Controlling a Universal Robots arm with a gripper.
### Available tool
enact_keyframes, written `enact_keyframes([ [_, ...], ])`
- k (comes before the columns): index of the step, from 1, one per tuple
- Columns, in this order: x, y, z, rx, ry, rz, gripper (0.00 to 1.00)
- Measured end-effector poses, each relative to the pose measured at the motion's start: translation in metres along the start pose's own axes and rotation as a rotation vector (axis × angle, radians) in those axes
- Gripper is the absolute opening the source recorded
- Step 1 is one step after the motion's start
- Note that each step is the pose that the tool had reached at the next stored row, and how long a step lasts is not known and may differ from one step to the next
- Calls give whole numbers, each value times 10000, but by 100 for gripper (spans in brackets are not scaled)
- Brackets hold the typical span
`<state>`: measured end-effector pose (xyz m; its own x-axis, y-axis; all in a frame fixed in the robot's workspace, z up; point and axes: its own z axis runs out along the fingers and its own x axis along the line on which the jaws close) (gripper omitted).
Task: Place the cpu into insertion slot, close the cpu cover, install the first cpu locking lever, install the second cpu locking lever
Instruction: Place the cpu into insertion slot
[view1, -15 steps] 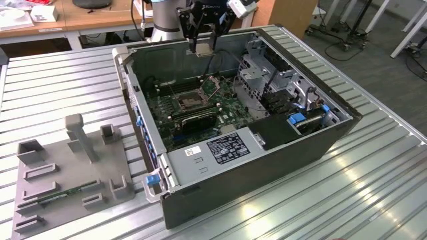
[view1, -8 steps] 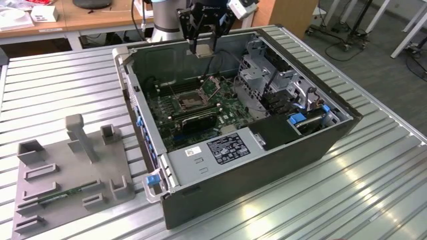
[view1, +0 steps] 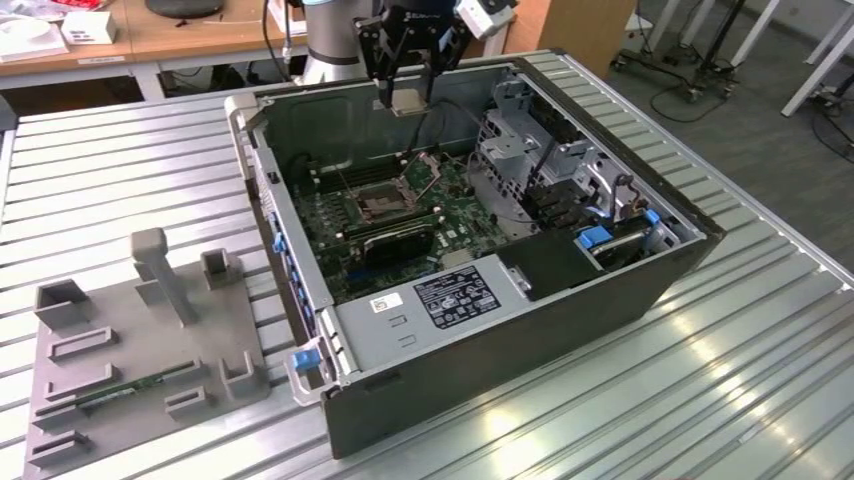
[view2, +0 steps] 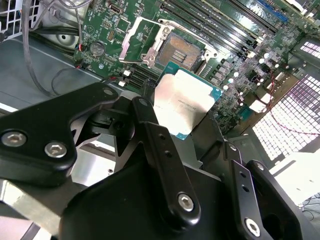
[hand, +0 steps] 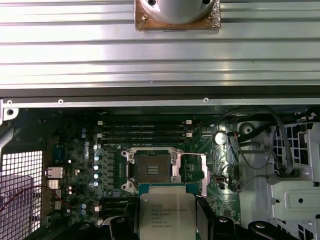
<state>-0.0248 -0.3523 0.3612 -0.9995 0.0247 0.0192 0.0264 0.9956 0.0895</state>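
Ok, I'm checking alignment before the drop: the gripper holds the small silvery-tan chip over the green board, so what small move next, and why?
Probably ease the gripper down toward the dark square insertion slot: the silvery-tan square cpu it grips hangs well above the slot, and the silvery cpu cover frame stands open.

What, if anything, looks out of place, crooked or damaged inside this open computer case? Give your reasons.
Nothing stands out. The tool grips the chip above the green board. The socket lies empty with its cover swung open, ready for the chip. No damage or loose part shows.
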Motion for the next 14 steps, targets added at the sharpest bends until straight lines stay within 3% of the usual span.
enact_keyframes([
  [5, -1, -4, 42, 1, 0, 0, 54],
  [14, -2, -16, 178, 1, 1, 0, 54],
])
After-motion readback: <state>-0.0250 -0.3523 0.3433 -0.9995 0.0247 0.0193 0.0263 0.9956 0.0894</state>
